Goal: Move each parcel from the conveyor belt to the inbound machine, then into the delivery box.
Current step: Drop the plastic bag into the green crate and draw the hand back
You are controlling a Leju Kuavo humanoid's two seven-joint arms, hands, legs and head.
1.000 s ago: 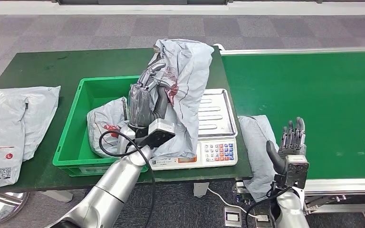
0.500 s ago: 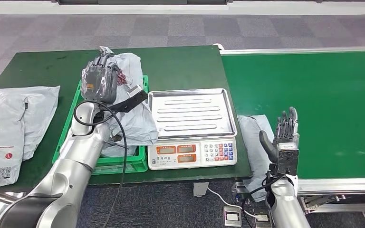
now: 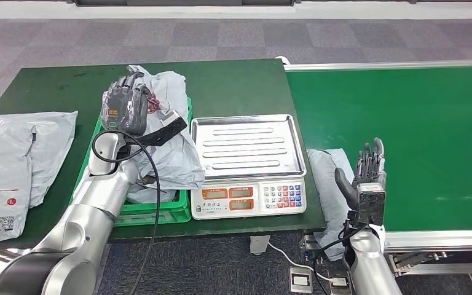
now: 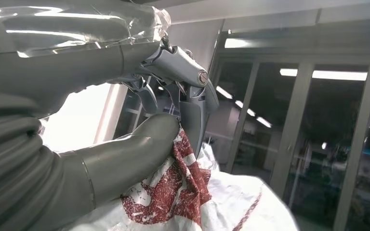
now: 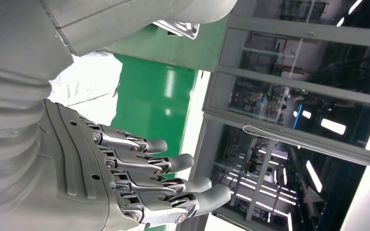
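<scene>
One grey parcel (image 3: 171, 132) with red print hangs crumpled over your green bin (image 3: 153, 211), pinched by the left hand (image 3: 125, 103). Your left wrist view shows thumb and fingers (image 4: 195, 103) clamping the print. Right of the bin, your right hand (image 3: 369, 178) stands spread, empty.

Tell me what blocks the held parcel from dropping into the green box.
Nothing visible blocks it. The left hand grips the grey parcel directly over the green box, and its lower part hangs over the box's right rim. Another parcel may lie beneath, hidden.
</scene>
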